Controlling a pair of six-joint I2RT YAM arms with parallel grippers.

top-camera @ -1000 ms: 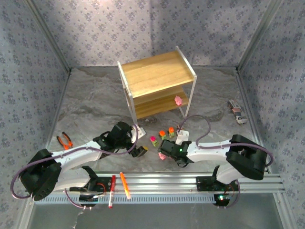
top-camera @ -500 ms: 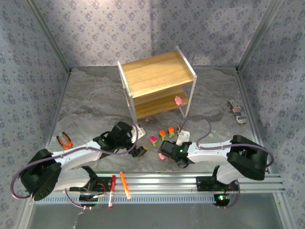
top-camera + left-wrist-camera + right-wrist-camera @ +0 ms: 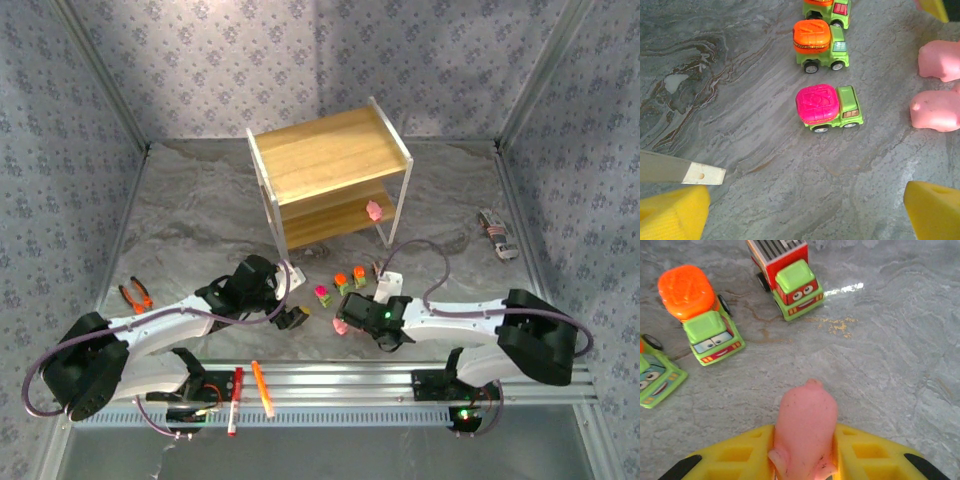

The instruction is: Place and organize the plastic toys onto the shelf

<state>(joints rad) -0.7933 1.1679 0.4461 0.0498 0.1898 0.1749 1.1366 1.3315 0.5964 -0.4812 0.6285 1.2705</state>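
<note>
Right arm's swinging its elbow outward, right gripper [image 3: 348, 322] clamping a pink figure [image 3: 805, 430] near the orange truck [image 3: 700, 315], probably heading shelf-ward [image 3: 330, 155], while the left gripper [image 3: 802, 212] is hovering wide open over the magenta truck [image 3: 827, 107].

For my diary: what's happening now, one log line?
right gripper: shut on pink animal | left gripper: open near magenta truck | shelf: pink figure on lower board
</note>
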